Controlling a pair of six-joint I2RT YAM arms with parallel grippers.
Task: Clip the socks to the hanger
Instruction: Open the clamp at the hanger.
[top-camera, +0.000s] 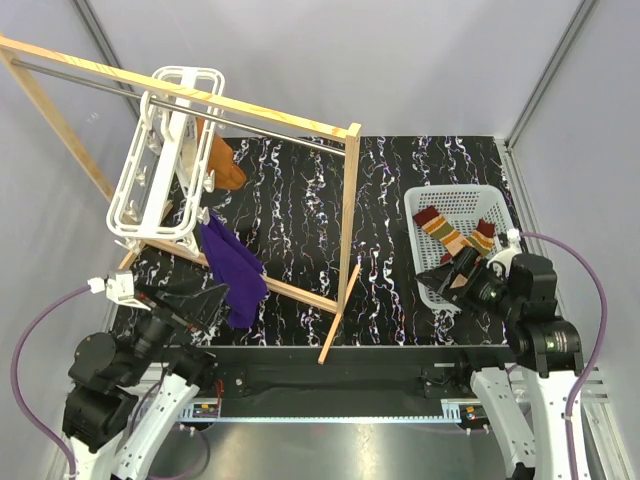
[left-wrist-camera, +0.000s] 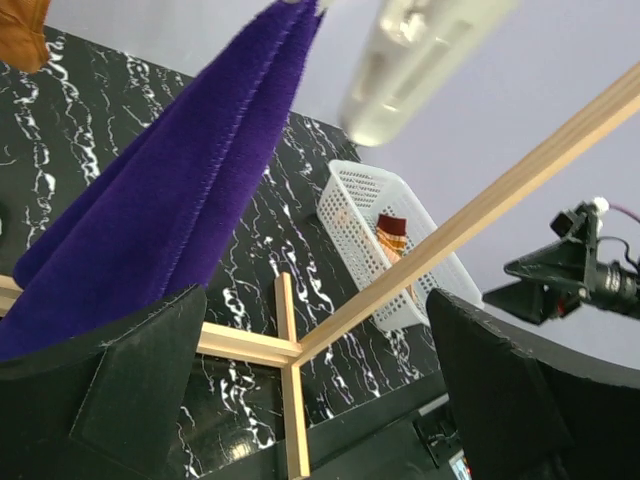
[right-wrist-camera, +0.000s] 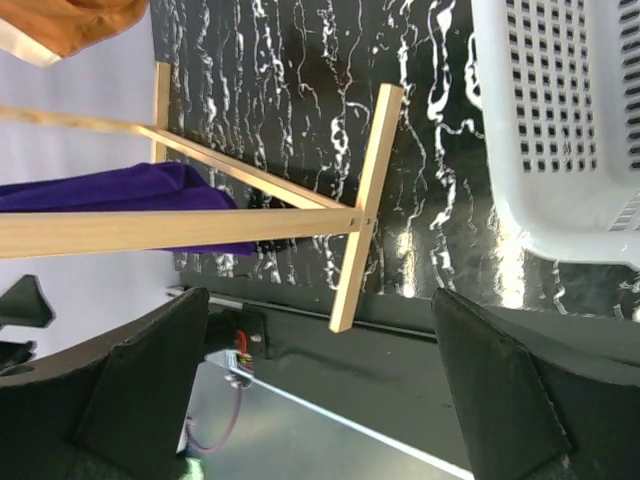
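Observation:
The striped socks (top-camera: 452, 232) lie in a white basket (top-camera: 500, 205) at the right; a piece of one shows in the left wrist view (left-wrist-camera: 390, 226). The white hanger (top-camera: 160, 165) hangs tilted from the wooden rack's rod at the back left, with a purple cloth (top-camera: 232, 268) and an orange cloth (top-camera: 224, 160) clipped on it. My right gripper (top-camera: 447, 272) is open and empty over the basket's near edge, just short of the socks; its jaws stand wide apart in its wrist view (right-wrist-camera: 320, 400). My left gripper (top-camera: 212, 303) is open and empty beside the purple cloth (left-wrist-camera: 170, 200).
The wooden rack (top-camera: 348, 200) stands across the left and middle of the table, its foot bars (right-wrist-camera: 365, 200) on the black marbled surface. A blurred hanger peg (left-wrist-camera: 410, 70) dangles close above the left wrist camera. The basket wall (right-wrist-camera: 560, 130) is at the right wrist's upper right.

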